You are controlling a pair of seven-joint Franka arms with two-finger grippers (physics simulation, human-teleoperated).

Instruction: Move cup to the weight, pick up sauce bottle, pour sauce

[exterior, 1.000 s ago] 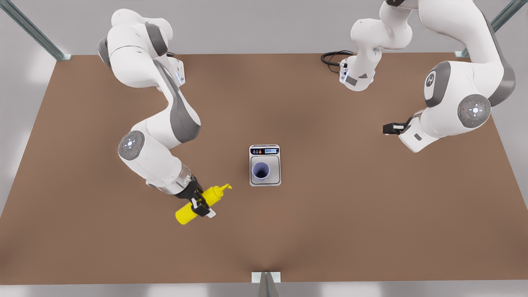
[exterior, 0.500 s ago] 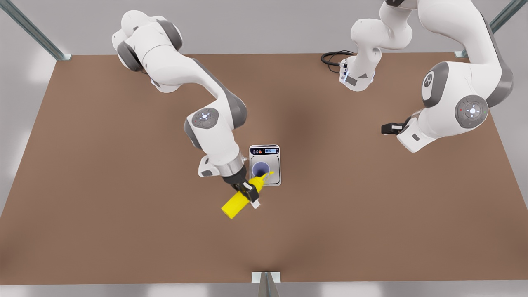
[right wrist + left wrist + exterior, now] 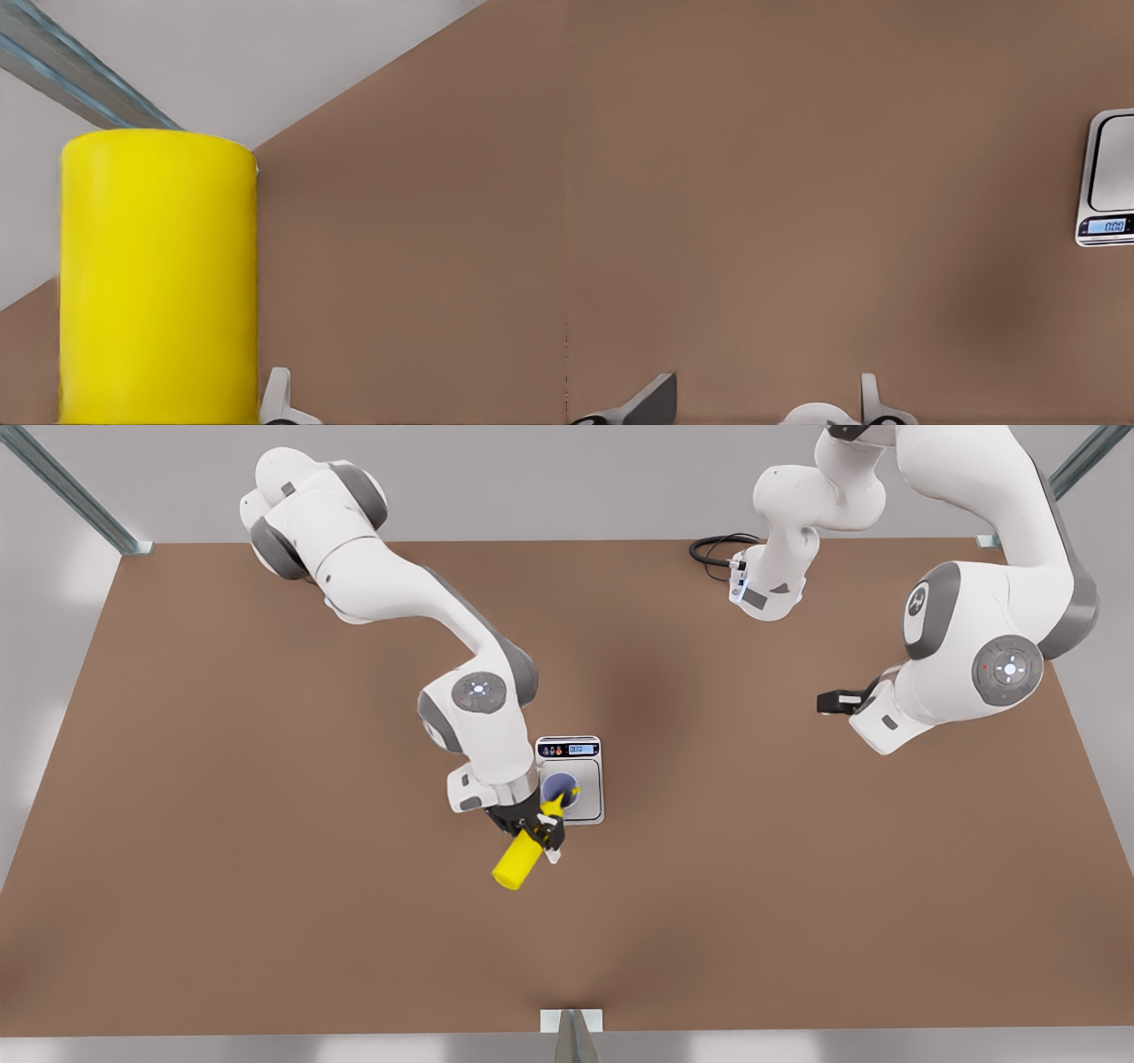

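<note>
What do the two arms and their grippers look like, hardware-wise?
Both arms are glossy white rounded shells with dark grey joint sections and round grey joint caps carrying small lit dots. The right gripper is black with a pale fingertip pad; the left gripper is black too. A black cable loops on the table by one base, which shows a blue light.

The right gripper (image 3: 538,828), clamping the sauce bottle (image 3: 517,859), is crowding the weight (image 3: 589,802) on the front view's left, its nozzle blocking the cup (image 3: 561,788) mouth. Bare table (image 3: 797,886) is lying open on the weight's other sides; the left gripper (image 3: 828,702) is waiting well apart.
</note>
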